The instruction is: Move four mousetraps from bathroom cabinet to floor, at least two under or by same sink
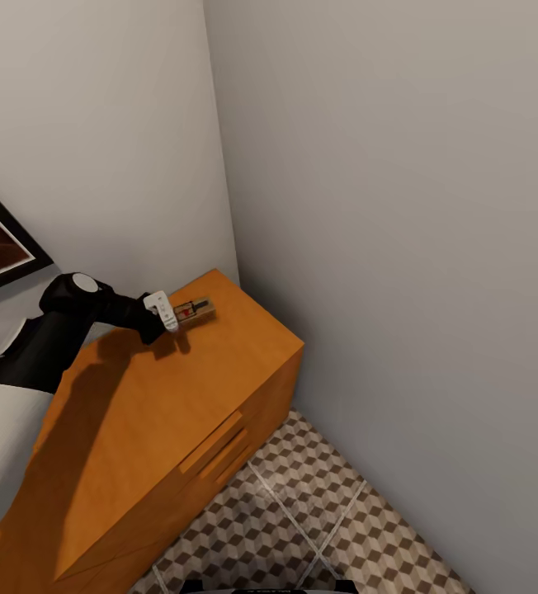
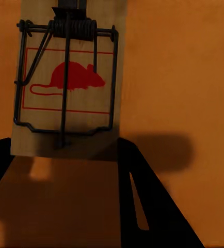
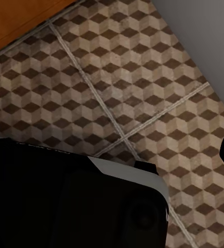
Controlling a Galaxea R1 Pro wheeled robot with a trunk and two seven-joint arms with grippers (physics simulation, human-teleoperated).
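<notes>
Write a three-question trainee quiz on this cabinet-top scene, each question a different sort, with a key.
1. True or false: the mousetrap lies on the cabinet top.
2. Which arm's end effector is at the trap? A) left B) right
3. Fill in: the trap's board carries a red ____ picture.

Key: 1 true. 2 A. 3 mouse; the left wrist view shows the fingers closed on the mousetrap's near end, above the orange wood.

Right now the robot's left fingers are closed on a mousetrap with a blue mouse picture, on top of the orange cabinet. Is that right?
Not quite: the mouse picture is red, as the left wrist view shows. The mousetrap does lie on the cabinet top, with the left fingers at its near end.
</notes>
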